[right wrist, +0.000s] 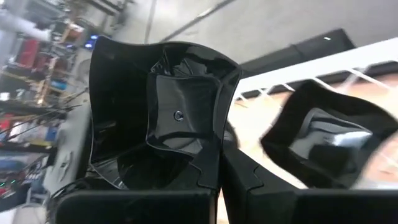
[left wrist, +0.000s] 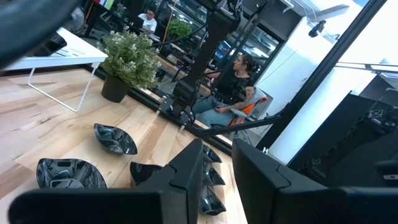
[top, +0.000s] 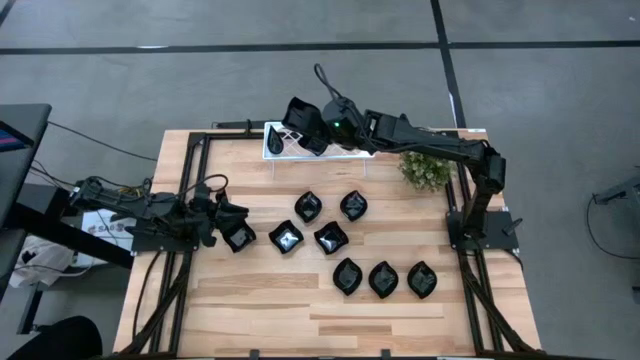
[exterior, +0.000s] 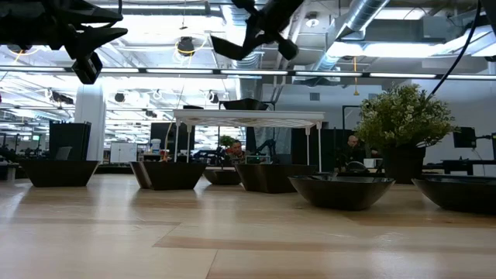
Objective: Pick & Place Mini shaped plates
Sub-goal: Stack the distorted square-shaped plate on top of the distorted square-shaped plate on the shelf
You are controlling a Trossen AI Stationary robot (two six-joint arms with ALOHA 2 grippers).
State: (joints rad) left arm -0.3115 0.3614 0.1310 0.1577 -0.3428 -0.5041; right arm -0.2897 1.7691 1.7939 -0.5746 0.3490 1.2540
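Several glossy black mini plates lie on the wooden table, among them one [top: 308,207], one [top: 331,238] and one [top: 383,279]. My right gripper [top: 322,128] reaches over the white lattice tray [top: 272,142] at the far edge and is shut on a rounded-square plate [right wrist: 165,112]. Another plate [right wrist: 329,143] rests on the tray top. My left gripper [top: 226,213] hovers part open near the left edge, well above the table; nothing shows between its fingers [left wrist: 186,177]. My right gripper pinches the rounded-square plate by its rim [right wrist: 208,155] between the two fingers. The plate is lifted clear above the tray and tipped on edge, its hollow side facing the wrist camera. In the low view it hangs high over the tray [exterior: 232,46].
A green potted plant [top: 425,168] stands at the far right, close under my right arm. The tray stands on thin white legs [exterior: 310,143]. Black frame rails run along the table's left [top: 185,190] and right sides. Bare wood lies along the near edge [top: 300,320]. People sit in the room beyond.
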